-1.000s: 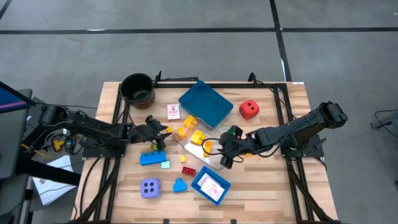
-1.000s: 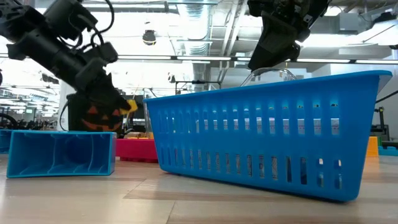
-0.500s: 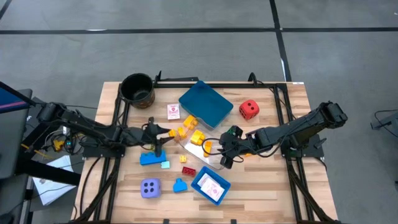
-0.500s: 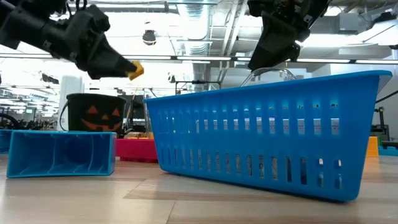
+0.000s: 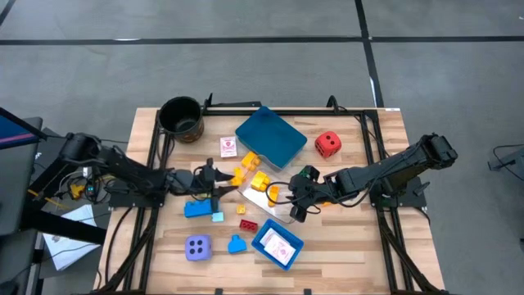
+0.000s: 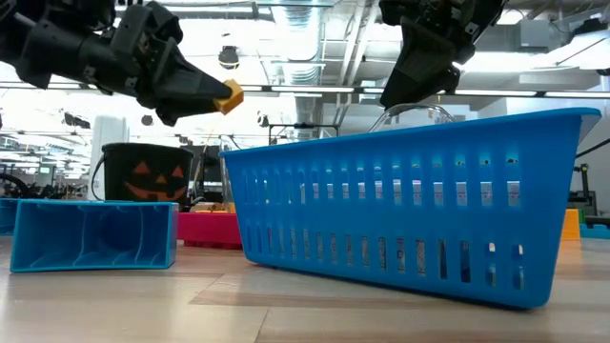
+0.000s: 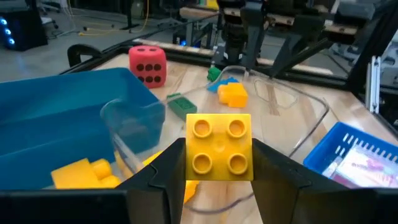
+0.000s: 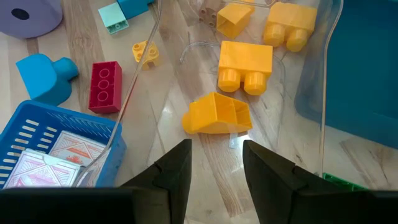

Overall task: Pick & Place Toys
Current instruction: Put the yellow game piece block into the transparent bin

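Now: left gripper raised above the table, left of centre, clamped on a yellow brick held clear of the wood. Right gripper raised over the middle, fingers parted, nothing between them, near a loose yellow piece. Red die far right of the big blue tray; lavender die near left.

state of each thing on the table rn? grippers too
Left gripper: shut on yellow brick, lifted off the table.
Right gripper: open, empty, hovering over loose yellow bricks.
Red die: on table.
Lavender die: on table.
Small blue basket: holds cards.
Pot: upright.
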You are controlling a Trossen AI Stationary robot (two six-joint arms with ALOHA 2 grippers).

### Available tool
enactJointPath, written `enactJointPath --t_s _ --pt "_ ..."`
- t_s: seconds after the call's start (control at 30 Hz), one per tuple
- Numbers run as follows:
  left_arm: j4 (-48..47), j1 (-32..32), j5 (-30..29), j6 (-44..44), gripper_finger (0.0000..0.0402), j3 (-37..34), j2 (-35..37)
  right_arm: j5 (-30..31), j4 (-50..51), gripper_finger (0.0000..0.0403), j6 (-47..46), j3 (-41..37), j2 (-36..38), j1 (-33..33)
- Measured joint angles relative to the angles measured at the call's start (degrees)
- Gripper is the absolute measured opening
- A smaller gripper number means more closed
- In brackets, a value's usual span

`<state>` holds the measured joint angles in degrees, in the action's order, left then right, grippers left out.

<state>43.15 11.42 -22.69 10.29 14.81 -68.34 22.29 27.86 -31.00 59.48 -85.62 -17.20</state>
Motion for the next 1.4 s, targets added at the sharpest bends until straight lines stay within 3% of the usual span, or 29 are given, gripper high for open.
enactJointPath --t_s 0.13,0.53,1.4 --pt "3.8 -0.9 2.1 0.0 0.0138 0.2 -3.5 0.0 0.0 0.0136 0.0 0.0 0.0 0.0" --pt "3.7 -1.2 2.2 -1.1 0.0138 5.7 -13.9 0.0 0.0 0.0136 0.0 0.0 0.0 0.0" --pt "1.9 -1.6 2.2 -1.1 0.0163 6.2 -13.5 0.0 0.0 0.0136 0.0 0.0 0.0 0.0"
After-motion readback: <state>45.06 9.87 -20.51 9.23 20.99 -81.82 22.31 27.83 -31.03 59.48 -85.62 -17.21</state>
